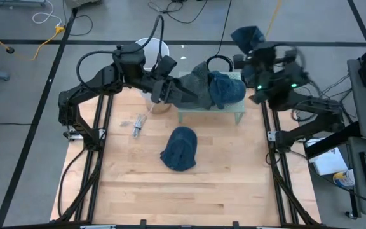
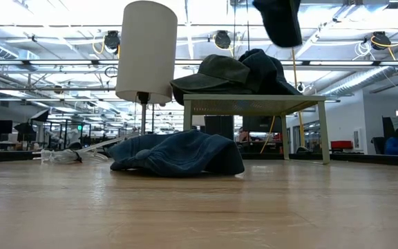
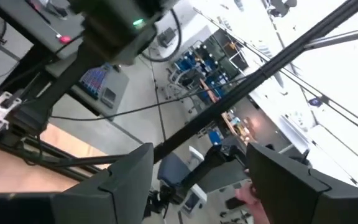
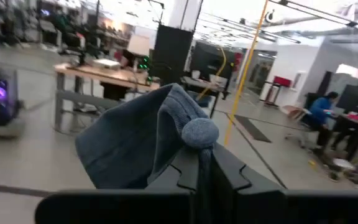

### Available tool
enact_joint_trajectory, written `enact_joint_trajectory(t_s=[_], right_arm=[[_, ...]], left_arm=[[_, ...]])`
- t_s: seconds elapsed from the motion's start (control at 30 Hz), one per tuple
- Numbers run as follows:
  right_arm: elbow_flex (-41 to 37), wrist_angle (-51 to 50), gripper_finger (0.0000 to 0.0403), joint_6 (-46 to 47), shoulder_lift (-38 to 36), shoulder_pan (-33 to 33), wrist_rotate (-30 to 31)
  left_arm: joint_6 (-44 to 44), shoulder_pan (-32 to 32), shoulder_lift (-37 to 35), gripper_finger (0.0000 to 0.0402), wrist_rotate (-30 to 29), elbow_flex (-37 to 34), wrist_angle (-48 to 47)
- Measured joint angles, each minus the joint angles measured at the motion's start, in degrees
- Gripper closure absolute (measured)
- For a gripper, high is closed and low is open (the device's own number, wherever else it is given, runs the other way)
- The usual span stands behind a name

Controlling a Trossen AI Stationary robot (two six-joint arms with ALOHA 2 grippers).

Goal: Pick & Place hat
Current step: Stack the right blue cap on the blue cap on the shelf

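Item: hats, four in view.

- Blue knit hat [image 1: 180, 149], lying flat near the middle of the wooden table [image 1: 221, 191]; its long axis runs from the table's near edge toward the stand. No gripper touches it.
- Olive cap [image 1: 196, 83] and dark blue hat [image 1: 226, 89], side by side on the small green stand [image 1: 210, 114] at the table's far side.
- Pompom beanie [image 4: 142, 140], pinched in the right gripper [image 4: 205, 171], whose fingers are pressed together on the knit. We see it hanging high above and beyond the stand's right end [image 1: 246, 37].

Left gripper [image 1: 165, 89]: fingers spread, nothing between them, poised high above the olive cap at the stand's left end. Its wrist camera faces out into the room.

Governing relation, as we judge it: the stand lies below and toward the table centre from the carried beanie, so the right arm must come inward and down to place it. For the hat on the table, the left gripper is the nearer; the hat lies toward the near edge from it.
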Motion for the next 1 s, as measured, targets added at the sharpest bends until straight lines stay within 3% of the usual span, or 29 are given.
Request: enact_joint_trajectory(t_s=[0.4,0.7,1.0], right_arm=[[-15.8,-0.1,0.0397,2.4,0.5,-2.4,0.2],[-16.9,0.5,0.0399,2.5,3.6,-1.6,0.5],[-16.9,1.8,0.0394,5.3,8.2,-1.4,0.2]], left_arm=[[0.1,0.0,0.0,0.0153,4.3,0.0,0.0],[0.1,0.0,0.0,0.0136,4.7,0.0,-0.6],[0.1,0.0,0.0,0.0151,7.4,0.0,-0.6]])
